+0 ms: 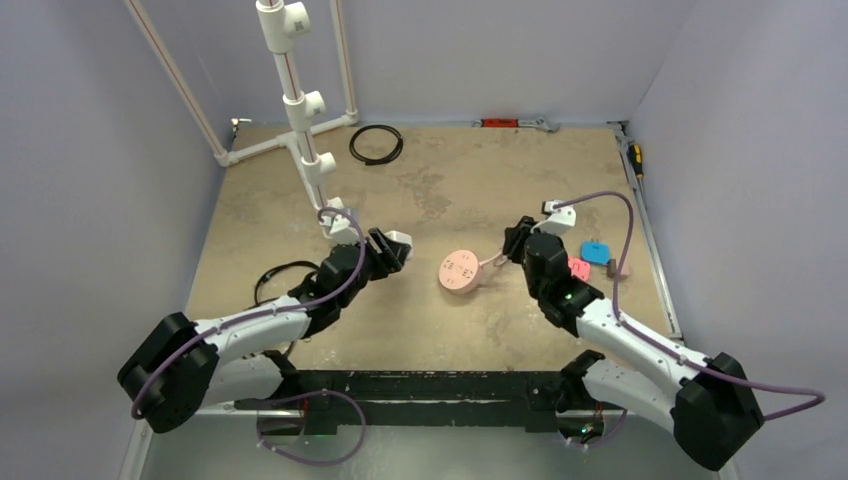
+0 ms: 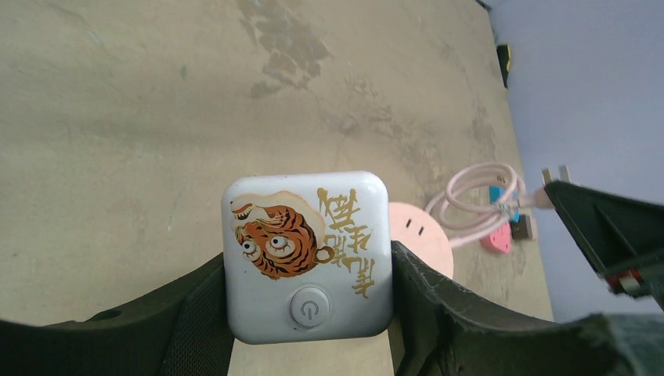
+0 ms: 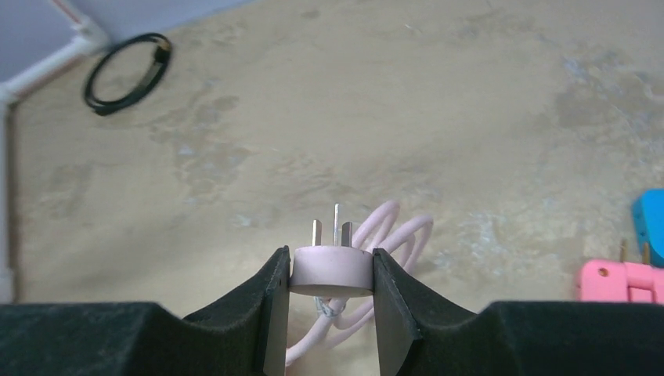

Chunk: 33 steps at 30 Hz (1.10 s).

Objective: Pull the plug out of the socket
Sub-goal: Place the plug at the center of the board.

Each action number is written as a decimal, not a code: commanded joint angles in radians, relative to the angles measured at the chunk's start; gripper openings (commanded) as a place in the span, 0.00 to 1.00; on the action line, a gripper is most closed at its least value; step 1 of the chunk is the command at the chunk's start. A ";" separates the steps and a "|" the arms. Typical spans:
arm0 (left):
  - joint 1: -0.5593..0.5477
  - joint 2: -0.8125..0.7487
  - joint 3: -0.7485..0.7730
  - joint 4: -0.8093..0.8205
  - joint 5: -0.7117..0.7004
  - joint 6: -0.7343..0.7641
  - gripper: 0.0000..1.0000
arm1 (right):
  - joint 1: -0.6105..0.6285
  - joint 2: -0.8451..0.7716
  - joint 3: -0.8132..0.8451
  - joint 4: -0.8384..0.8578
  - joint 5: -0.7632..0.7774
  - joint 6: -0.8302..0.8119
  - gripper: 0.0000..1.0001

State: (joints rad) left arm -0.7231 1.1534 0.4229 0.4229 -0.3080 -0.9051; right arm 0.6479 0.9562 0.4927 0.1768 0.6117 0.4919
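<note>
The jaws of the left gripper (image 1: 388, 247) are closed flat against two opposite sides of the socket (image 2: 307, 254), holding the white cube clear of the table (image 1: 430, 180) with its tiger-printed button face turned to the wrist camera. The jaws of the right gripper (image 3: 330, 262) are pinched more narrowly on the round pink plug (image 3: 330, 270), whose bare prongs (image 3: 337, 225) stick straight out past the fingertips, along the line of the gripper's reach. No prong sits in any slot: plug and socket are well apart, each in its own gripper, with the pink disc (image 1: 460, 271) lying on the table between them and the pink cable (image 3: 387, 231) looping down behind the plug. From the right jaws the socket lies across the middle of the table toward the left arm, and the prongs point roughly to the far side, not at the cube. By this layout the pull looks done, and only setting things down appears to be left.
</note>
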 commanded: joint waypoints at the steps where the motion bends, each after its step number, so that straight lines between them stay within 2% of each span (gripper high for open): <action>1: -0.033 0.021 -0.026 0.106 0.031 -0.005 0.00 | -0.129 0.057 -0.017 0.057 -0.152 0.036 0.00; 6: -0.034 0.043 -0.088 0.105 0.043 -0.011 0.06 | -0.211 0.157 -0.012 0.112 -0.244 0.062 0.01; 7: -0.034 0.045 -0.100 0.106 0.044 -0.011 0.07 | -0.218 0.170 -0.010 0.115 -0.246 0.066 0.04; 10: -0.033 0.038 -0.122 0.096 0.039 -0.004 0.07 | -0.234 0.192 -0.011 0.112 -0.204 0.071 0.00; 16: -0.017 -0.020 -0.172 0.055 0.015 -0.005 0.13 | -0.339 0.108 -0.044 0.070 -0.151 0.116 0.03; 23: -0.004 0.028 -0.177 0.067 0.080 0.009 0.16 | -0.458 -0.012 -0.036 -0.009 -0.076 0.123 0.05; 25: -0.003 0.034 -0.190 0.075 0.076 0.008 0.19 | -0.487 -0.018 -0.034 -0.015 -0.072 0.116 0.06; 27: -0.001 0.036 -0.206 0.095 0.074 0.008 0.27 | -0.499 -0.005 -0.032 -0.018 -0.080 0.112 0.07; 29: 0.001 0.043 -0.210 0.094 0.080 0.017 0.34 | -0.502 0.013 -0.026 -0.025 -0.095 0.111 0.15; 30: 0.000 0.048 -0.209 0.091 0.081 0.023 0.38 | -0.502 0.019 -0.022 -0.028 -0.105 0.111 0.23; 33: 0.000 0.054 -0.206 0.081 0.079 0.034 0.55 | -0.502 0.021 -0.016 -0.037 -0.131 0.111 0.53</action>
State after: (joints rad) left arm -0.7269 1.1919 0.2260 0.4839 -0.2386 -0.8982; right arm 0.1493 0.9714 0.4503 0.1581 0.4999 0.6083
